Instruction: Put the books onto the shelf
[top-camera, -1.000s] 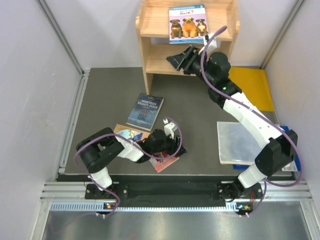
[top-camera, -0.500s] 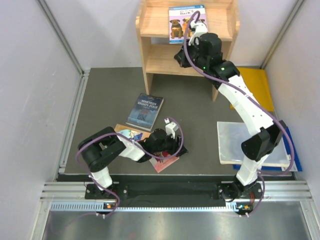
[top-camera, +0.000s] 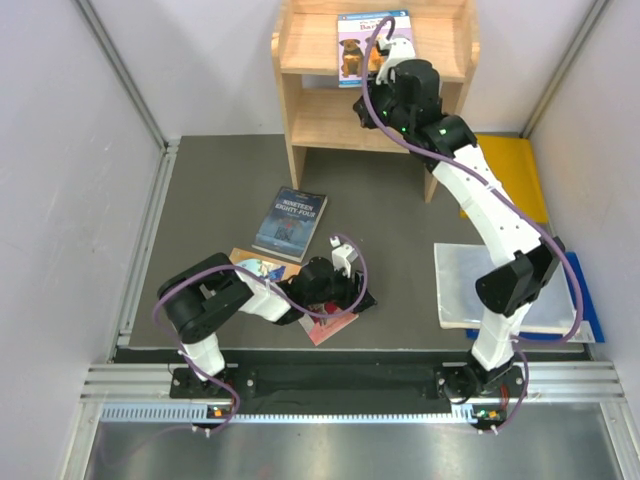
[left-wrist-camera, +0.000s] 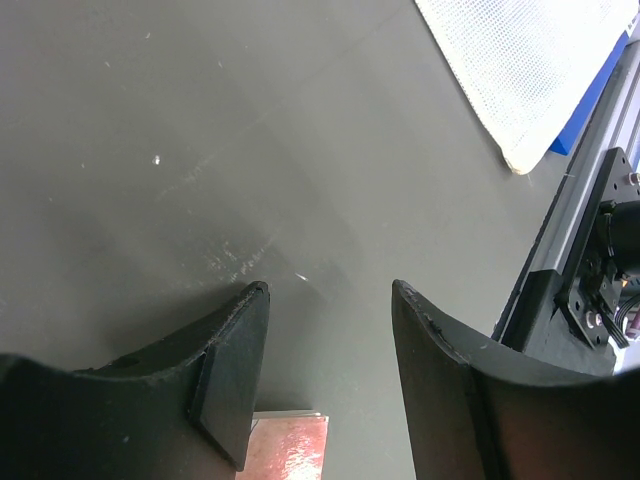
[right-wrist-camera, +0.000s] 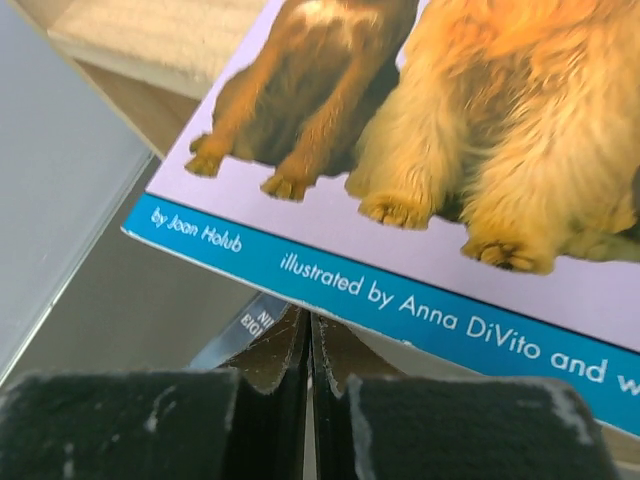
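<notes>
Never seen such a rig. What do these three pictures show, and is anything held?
Two robot arms are bolted at the near edge of a table. The overhead picture shows everything; the other two come from cameras on each wrist. The right end effector is shut, holding nothing, its tips at the near edge of the dog book lying on the top tier of the wooden shelf. The left end effector is open and empty above a red book. A dark blue book, yellow folder and plastic sheet lie on the table.
</notes>
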